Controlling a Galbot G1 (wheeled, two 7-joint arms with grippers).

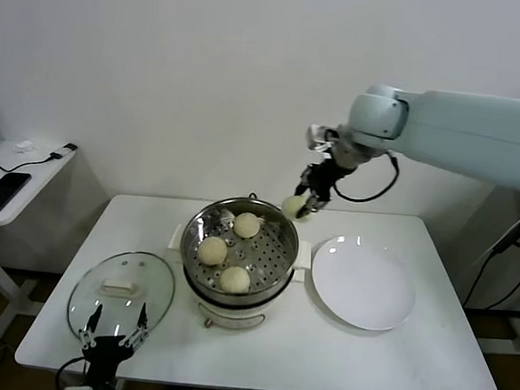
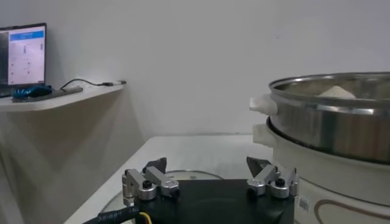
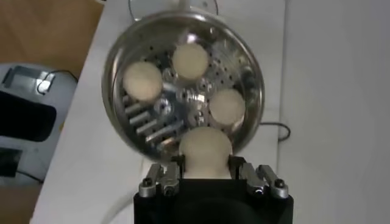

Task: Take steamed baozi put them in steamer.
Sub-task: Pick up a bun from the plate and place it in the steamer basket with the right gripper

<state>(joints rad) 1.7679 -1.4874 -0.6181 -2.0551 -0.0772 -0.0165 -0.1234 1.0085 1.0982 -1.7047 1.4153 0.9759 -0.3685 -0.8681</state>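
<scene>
The right gripper (image 1: 302, 204) is gripping the fourth bun (image 1: 293, 206) between its jaws, hanging above the far right rim of the steamer (image 1: 276, 277). Three buns are already sitting on the perforated tray: one (image 1: 246, 224) toward the back, one (image 1: 211, 250) on the left, one (image 1: 234, 280) at the front. In the right wrist view the held bun (image 3: 206, 151) is overlapping the rim of the steamer (image 3: 250, 67), not the open tray space.

The left gripper (image 1: 109, 339) is idling low at the near left table edge, jaws spread, over the glass lid (image 1: 83, 299). The plate (image 1: 363, 281) is lying bare, just beside the steamer.

Risks, as judged:
- Releasing here could be dropping the bun onto the rim, letting it roll onto the table (image 1: 428, 350).
- Lowering too near the back bun could be squashing it.
</scene>
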